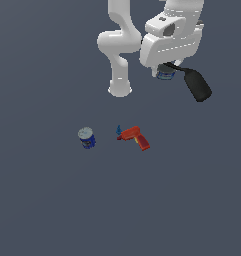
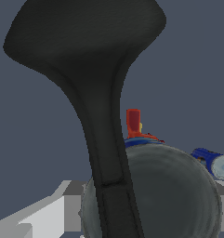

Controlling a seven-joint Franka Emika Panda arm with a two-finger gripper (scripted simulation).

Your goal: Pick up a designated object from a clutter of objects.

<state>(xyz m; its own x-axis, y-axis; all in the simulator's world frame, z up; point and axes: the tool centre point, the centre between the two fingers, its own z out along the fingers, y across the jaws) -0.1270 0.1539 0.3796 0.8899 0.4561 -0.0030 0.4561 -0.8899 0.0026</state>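
Up in the upper right of the exterior view, the white arm [image 1: 142, 45] carries the black spatula [image 1: 194, 84] clear of the grey floor [image 1: 52, 200], its wide rounded blade slanting down toward the right edge of the frame and its thin handle running back under the wrist. The gripper [image 1: 165, 70] is mostly hidden beneath the wrist housing, but its fingers can be made out in the wrist view, one on each side of a round can; it is spread wide around the can, with the handle lying across the can's top, and the tool hangs off the floor. Near the frame's middle, well below the arm, the red drill [image 1: 136, 137] lies on its side, and the blue can [image 1: 86, 137] stands upright to its left, apart from it.
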